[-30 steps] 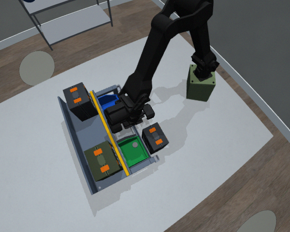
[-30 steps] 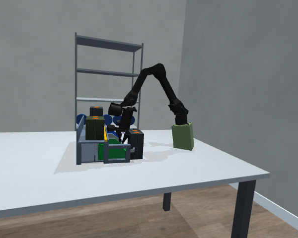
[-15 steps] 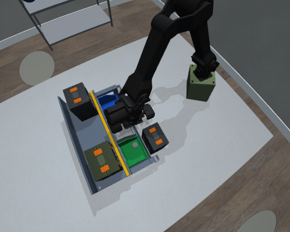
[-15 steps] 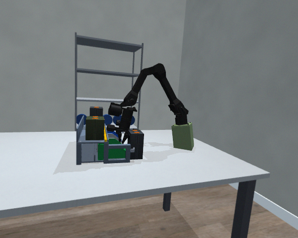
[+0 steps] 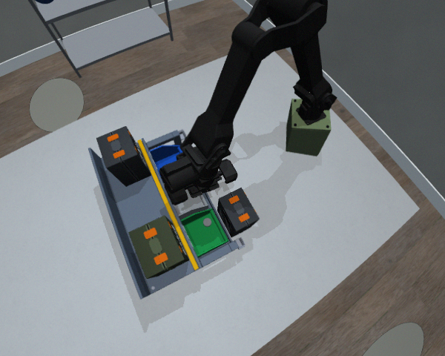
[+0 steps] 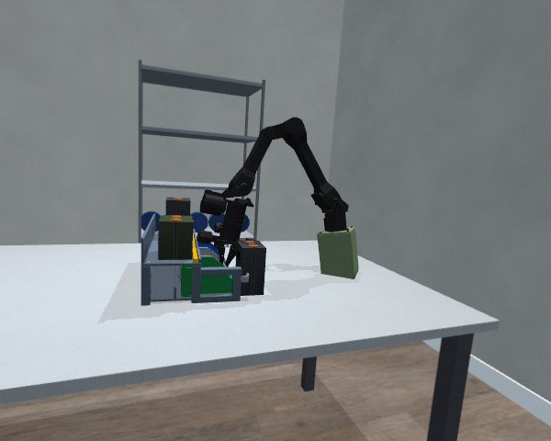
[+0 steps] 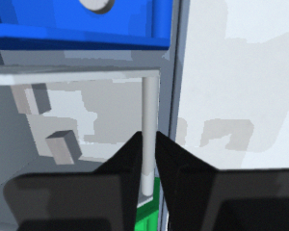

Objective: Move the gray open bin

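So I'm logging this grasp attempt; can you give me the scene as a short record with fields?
arm: reaches down over the low shelf on the table
gripper: shut on gray open bin
gray open bin: on the shelf, between blue bin and green bin; fingers pinch its thin wall
parts: small gray blocks inside the gray bin
nearby: black case on the table beside the shelf
task status: bin not yet lifted out

The arm (image 5: 253, 57) is matte black throughout — thick, blocky links with rounded joint housings. It stands on an olive-green box pedestal (image 5: 291, 142) with small dark screws at its top corners.
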### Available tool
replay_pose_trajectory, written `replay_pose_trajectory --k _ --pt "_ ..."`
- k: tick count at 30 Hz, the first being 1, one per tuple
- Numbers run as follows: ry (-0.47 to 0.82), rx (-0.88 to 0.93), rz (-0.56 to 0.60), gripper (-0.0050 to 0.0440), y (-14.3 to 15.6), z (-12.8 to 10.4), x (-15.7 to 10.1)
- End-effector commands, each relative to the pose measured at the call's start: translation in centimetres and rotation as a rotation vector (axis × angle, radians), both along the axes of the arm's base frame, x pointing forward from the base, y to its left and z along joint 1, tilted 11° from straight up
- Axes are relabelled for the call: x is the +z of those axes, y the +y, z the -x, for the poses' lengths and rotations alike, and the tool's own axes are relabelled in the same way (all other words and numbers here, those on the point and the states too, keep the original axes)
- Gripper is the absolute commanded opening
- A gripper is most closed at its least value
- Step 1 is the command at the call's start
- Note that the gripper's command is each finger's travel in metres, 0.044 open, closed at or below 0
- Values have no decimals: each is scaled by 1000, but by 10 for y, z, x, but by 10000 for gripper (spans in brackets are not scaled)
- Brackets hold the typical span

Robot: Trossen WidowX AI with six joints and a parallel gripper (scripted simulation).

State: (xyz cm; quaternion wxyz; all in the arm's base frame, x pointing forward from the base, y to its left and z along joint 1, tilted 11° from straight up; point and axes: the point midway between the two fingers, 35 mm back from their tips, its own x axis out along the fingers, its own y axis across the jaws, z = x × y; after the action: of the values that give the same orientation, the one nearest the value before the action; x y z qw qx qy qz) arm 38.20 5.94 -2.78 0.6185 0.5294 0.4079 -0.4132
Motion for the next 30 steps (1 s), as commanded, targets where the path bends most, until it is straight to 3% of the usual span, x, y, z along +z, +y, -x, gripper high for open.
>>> replay_pose_trajectory --k 1,30 --pt "-27 0 -6 0 1 -5 9" --pt "-23 2 -4 0 2 -2 16"
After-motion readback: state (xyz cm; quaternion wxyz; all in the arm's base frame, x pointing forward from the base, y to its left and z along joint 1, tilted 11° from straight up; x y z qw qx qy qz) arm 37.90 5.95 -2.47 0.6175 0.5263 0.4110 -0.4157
